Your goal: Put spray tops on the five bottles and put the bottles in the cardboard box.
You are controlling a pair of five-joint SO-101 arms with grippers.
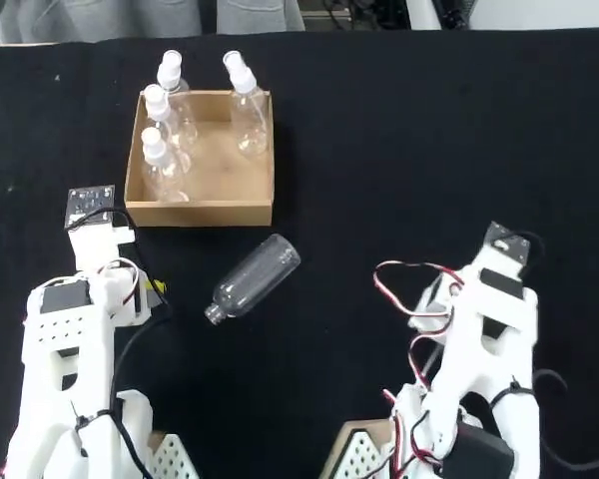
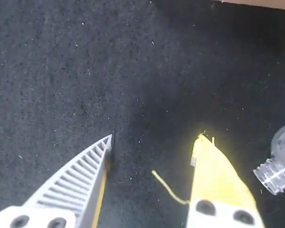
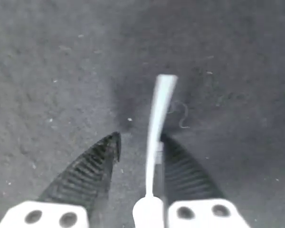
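An uncapped bottle (image 1: 252,279) lies on its side on the black table (image 1: 429,130) just outside the cardboard box (image 1: 200,212), on the side facing the arms. Four capped bottles (image 1: 250,120) stand inside the box. The left gripper (image 2: 154,140), jaws apart, hangs low beside the loose bottle's open neck, near the box's corner. The right gripper (image 3: 140,137), well away from the box, is closing on a spray top (image 3: 159,114), tube pointing forward.

Four spray-topped bottles (image 1: 248,110) crowd the cardboard box's (image 1: 200,213) far and left sides; its near-right floor lies open; an uncapped bottle (image 1: 252,279) blocks the worktop (image 1: 399,150) approach.
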